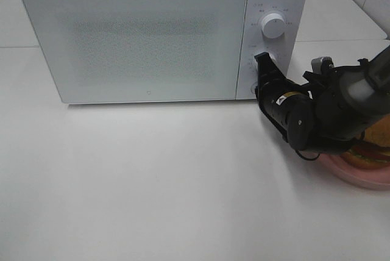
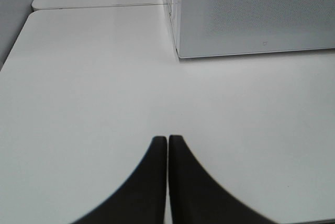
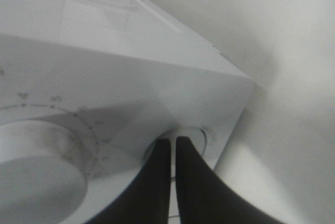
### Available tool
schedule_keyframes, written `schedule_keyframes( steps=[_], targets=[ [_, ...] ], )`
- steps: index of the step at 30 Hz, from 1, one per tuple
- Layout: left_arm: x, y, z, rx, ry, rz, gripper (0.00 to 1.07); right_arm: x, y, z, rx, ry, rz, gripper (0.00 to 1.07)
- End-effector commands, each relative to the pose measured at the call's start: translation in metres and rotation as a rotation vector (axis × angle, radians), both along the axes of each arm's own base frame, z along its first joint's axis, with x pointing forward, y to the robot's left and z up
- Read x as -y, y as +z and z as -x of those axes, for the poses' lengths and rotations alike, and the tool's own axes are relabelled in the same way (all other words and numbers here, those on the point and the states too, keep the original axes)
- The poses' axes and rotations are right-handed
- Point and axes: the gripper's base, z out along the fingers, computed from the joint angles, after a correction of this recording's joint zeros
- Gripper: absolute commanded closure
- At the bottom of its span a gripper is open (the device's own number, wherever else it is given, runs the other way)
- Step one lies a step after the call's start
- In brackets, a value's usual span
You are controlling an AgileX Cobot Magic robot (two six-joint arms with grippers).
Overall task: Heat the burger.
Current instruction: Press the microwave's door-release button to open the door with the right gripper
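Right pincer (image 1: 260, 81): fingers pressed together with no gap between them, and nothing is held.
Right pincer, contact: in the right wrist view the closed tips (image 3: 173, 141) point at a round button (image 3: 200, 133) low on the microwave's control panel. They overlap its rim, but whether they press it or stop just short cannot be told.
Right pincer, neighbours: a large dial (image 3: 36, 169) sits just beside the tips on the same panel. From the high camera the black fingers cover part of the lower dial (image 1: 269, 58), while the upper dial (image 1: 272, 26) stands free above.
Left pincer (image 2: 167, 140): fingers shut against each other and holding nothing. It hangs over bare tabletop (image 2: 104, 88), well apart from the microwave's corner (image 2: 178, 51).
Microwave (image 1: 140, 29): white, with its door closed. It stands at the back of the tabletop (image 1: 152, 182).
Burger (image 1: 379, 136): at the far right edge of the high view, on the pink plate (image 1: 359, 177) beside the microwave and outside it. The right arm (image 1: 329, 105) hides most of it, so only a piece of brown bun and a strip of the layers show.
Burger and pincers: neither pincer touches it.
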Motion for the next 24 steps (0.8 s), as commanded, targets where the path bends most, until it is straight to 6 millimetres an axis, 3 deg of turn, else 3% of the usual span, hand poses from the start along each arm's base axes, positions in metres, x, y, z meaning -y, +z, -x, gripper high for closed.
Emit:
schedule_keyframes(
  steps=[1, 10, 24],
  targets=[
    [0.001, 0.0, 0.003, 0.028, 0.001, 0.011, 1.06, 0.0, 0.009, -0.005, 0.082, 0.01, 0.01, 1.07],
    [0.001, 0.0, 0.003, 0.028, 0.001, 0.011, 1.06, -0.003, 0.007, -0.01, 0.088, -0.001, -0.038, 1.07],
    [0.001, 0.0, 0.003, 0.028, 0.001, 0.011, 1.06, -0.016, 0.025, -0.03, 0.168, 0.022, -0.07, 1.07]
  ],
)
